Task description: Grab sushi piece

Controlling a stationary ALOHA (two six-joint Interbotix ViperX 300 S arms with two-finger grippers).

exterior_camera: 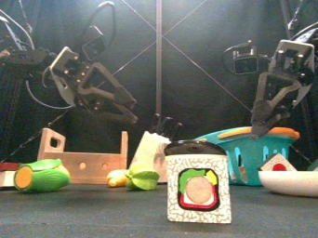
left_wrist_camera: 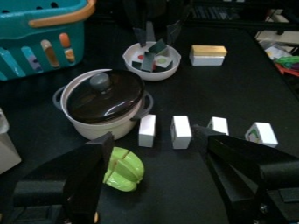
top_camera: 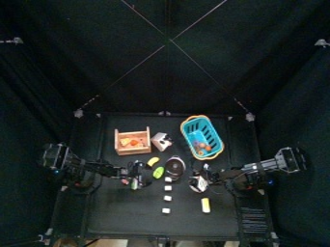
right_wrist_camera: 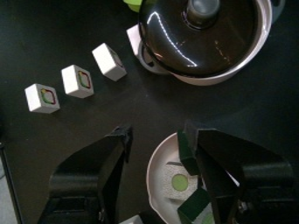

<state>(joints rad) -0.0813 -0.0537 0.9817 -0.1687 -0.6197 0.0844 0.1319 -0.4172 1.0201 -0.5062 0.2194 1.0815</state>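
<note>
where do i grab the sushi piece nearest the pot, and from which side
Probably from above, pinching the sushi piece by its two side walls, jaws across the row: it stands upright, and the pot and the next piece crowd its other faces.

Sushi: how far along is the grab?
Nothing is grabbed yet. The left gripper is open and empty to the left of the row of sushi pieces beside the pot. The right gripper hangs open over the bowl, where another piece lies untouched. Left to do: reach a piece, close, lift.
</note>
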